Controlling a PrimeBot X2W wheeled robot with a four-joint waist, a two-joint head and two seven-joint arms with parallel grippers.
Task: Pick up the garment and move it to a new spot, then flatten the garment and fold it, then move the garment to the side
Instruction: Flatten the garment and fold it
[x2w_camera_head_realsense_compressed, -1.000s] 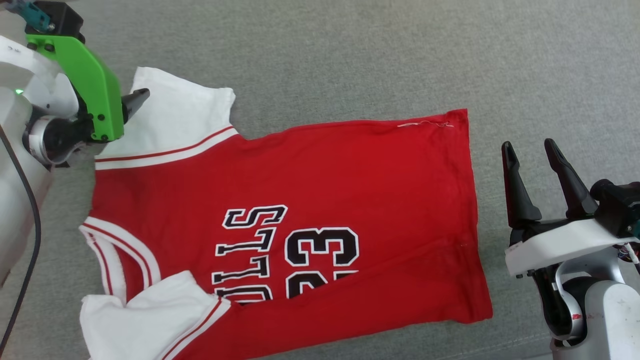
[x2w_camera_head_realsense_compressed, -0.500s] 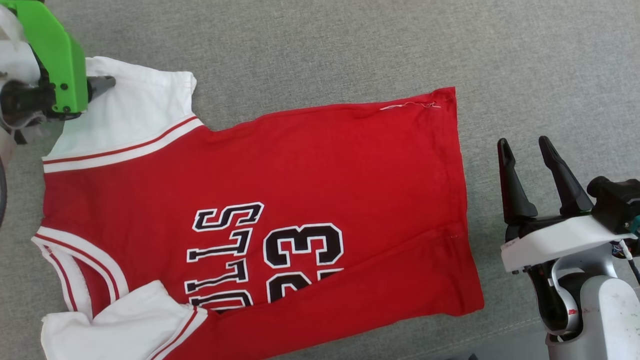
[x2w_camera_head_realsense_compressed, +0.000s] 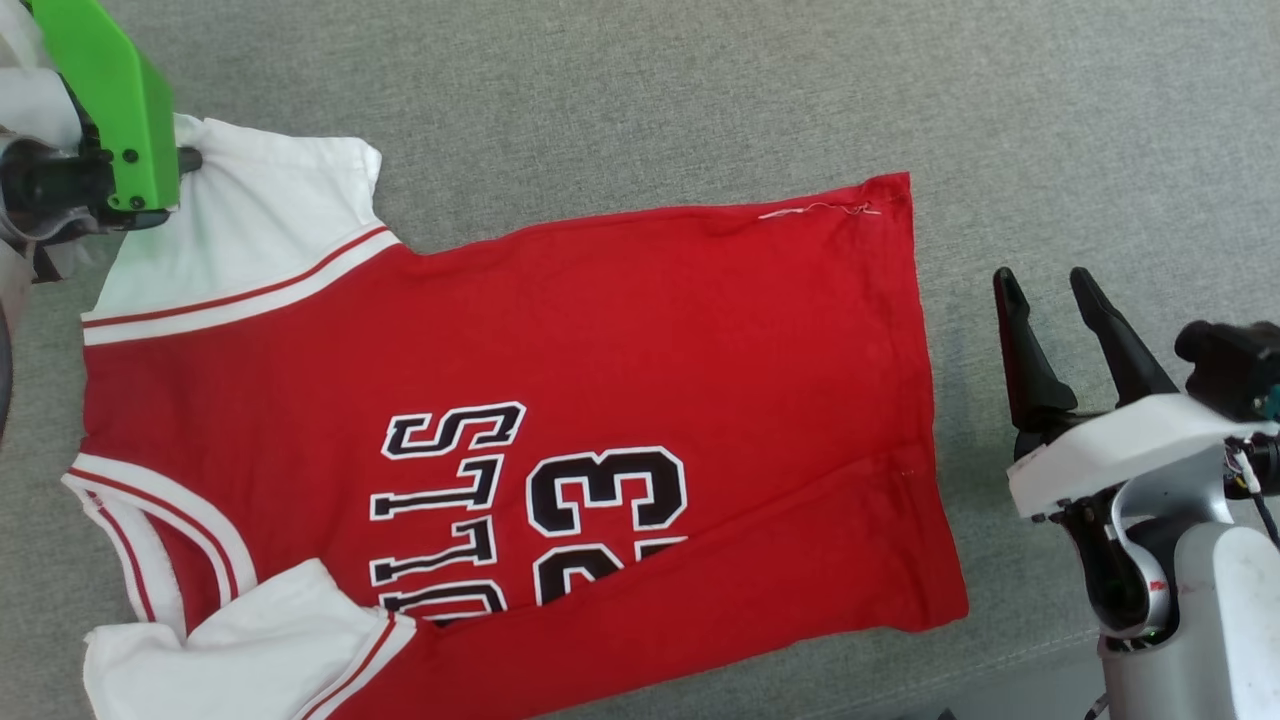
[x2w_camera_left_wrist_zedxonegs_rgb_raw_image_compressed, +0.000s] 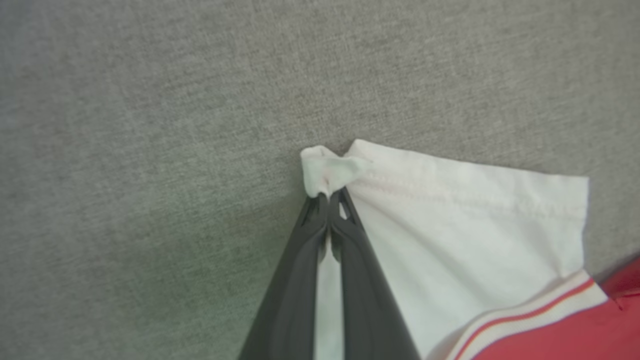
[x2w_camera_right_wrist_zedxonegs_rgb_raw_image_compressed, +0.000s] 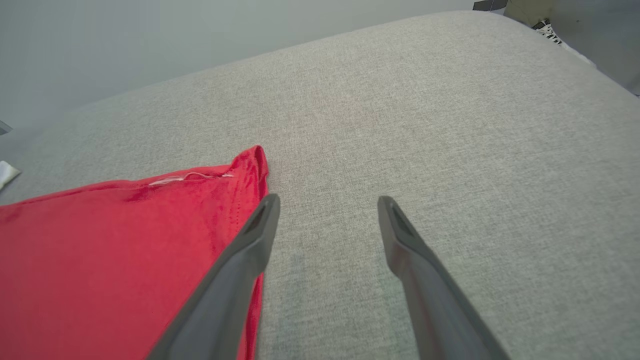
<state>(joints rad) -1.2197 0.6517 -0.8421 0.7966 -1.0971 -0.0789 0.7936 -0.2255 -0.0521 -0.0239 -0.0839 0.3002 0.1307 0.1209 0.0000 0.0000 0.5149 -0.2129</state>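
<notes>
While the left hand (x2w_camera_left_wrist_zedxonegs_rgb_raw_image_compressed: 326, 197) pinches a sleeve corner of the garment (x2w_camera_head_realsense_compressed: 600, 330), the spread right hand (x2w_camera_head_realsense_compressed: 1043, 285) hovers beside its opposite hem.

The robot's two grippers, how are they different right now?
The left gripper is shut; the right gripper is open. The left gripper pinches the corner of the jersey's white sleeve; the right gripper holds nothing. The left gripper touches cloth, while the right gripper is over the grey fabric surface, beside the red hem. Both have two long dark fingers.
</notes>
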